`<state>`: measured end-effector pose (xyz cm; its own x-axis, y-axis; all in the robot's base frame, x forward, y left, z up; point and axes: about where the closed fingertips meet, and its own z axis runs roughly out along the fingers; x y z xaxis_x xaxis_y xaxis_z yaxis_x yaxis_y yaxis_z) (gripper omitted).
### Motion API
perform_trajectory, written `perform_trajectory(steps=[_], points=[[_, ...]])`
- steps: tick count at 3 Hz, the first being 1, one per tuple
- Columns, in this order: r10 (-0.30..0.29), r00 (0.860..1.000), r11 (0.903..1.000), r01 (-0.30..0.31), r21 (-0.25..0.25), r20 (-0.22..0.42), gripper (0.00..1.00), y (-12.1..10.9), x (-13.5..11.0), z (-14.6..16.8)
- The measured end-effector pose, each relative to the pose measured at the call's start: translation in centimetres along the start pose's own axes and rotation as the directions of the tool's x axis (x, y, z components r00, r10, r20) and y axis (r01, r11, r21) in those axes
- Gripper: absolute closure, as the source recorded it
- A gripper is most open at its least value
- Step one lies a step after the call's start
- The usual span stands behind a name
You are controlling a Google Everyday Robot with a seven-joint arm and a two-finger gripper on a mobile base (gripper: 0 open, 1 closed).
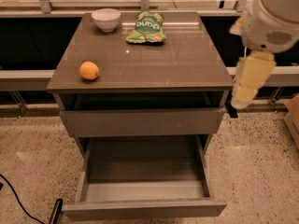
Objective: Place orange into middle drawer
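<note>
The orange, small, round and smooth-skinned, sits on the surface near its front left corner. The middle drawer, wide, shallow and grey-brown with a plain flat front, stands pulled far out, its floor showing. The tool hangs beside the surface's front right corner, well apart from the orange.
</note>
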<state>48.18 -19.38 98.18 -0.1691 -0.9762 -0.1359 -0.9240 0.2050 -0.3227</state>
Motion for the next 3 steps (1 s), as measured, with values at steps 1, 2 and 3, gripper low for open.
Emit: perform_trajectory(steps=[1, 2, 3], points=[[-0.124, 0.983, 0.9923, 0.122, 0.025, 0.135, 0.0, -5.4, -9.1, 1.4], [-0.148, 0.942, 0.989, 0.141, 0.045, 0.302, 0.0, -10.1, -16.7, 3.2], [-0.026, 0.839, 0.9994, 0.033, -0.004, 0.544, 0.0, -13.3, -23.0, 6.9]])
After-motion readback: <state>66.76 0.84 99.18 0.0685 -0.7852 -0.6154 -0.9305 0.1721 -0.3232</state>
